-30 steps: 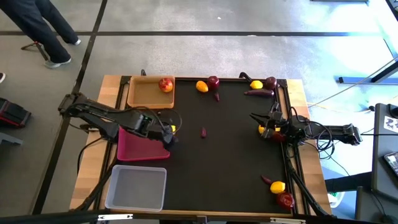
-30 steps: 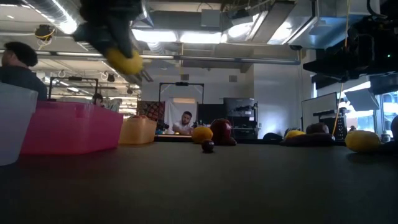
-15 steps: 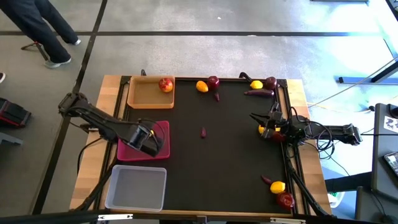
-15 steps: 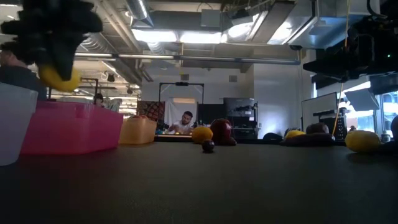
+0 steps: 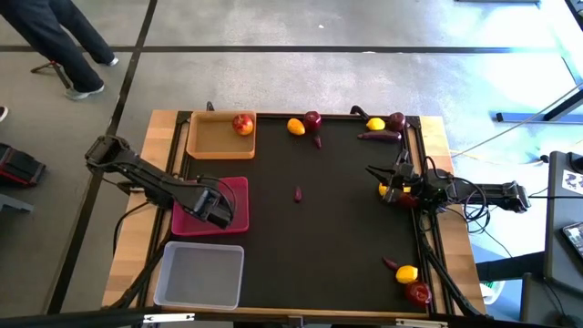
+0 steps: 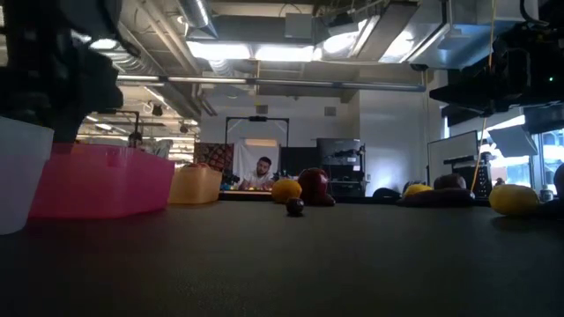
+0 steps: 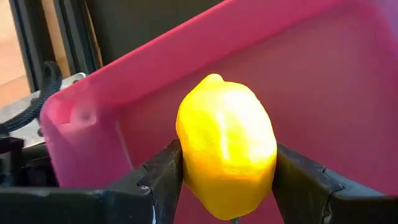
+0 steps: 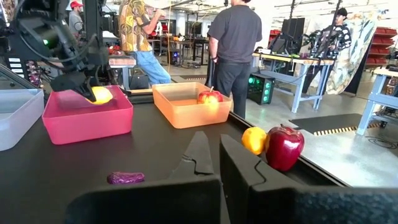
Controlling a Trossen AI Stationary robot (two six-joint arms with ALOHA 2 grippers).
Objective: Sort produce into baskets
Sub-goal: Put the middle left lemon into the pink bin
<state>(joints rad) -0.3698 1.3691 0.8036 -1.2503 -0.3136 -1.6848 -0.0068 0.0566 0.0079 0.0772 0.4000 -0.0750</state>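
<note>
The left gripper (image 7: 227,171) is clamping a yellow lemon (image 7: 226,153) between its two dark fingers (image 7: 163,177), and it is now hanging low over the magenta-pink tray (image 5: 239,189), where a second ago it was carrying the lemon beside the tray's inner edge, out over the black table (image 5: 337,228). In the low view the lemon has dropped out of sight behind the pink wall (image 6: 101,180), having been plainly showing above it half a second ago. The right wrist view is catching the lemon (image 8: 101,94) just above the pink rim (image 8: 87,112).

The right gripper (image 5: 398,189) is waiting at the table's right edge as before, its fingers lying nearly together with a narrow gap between them, holding nothing, beside a lemon and an apple.

The tan tray (image 5: 205,137), at the far left corner, is holding one apple (image 5: 242,124). The greyish-white tray (image 5: 199,273) is sitting at the near left.

Loose produce is lying unmoved: a lemon (image 5: 296,127), an apple (image 5: 312,119) and a small root (image 5: 317,141) at the far edge; a lemon (image 5: 374,124), apple (image 5: 396,119) and root (image 5: 380,136) at the far right; one root (image 5: 298,193) mid-table; and a lemon (image 5: 406,273), apple (image 5: 417,292) and root (image 5: 390,264) near right.
</note>
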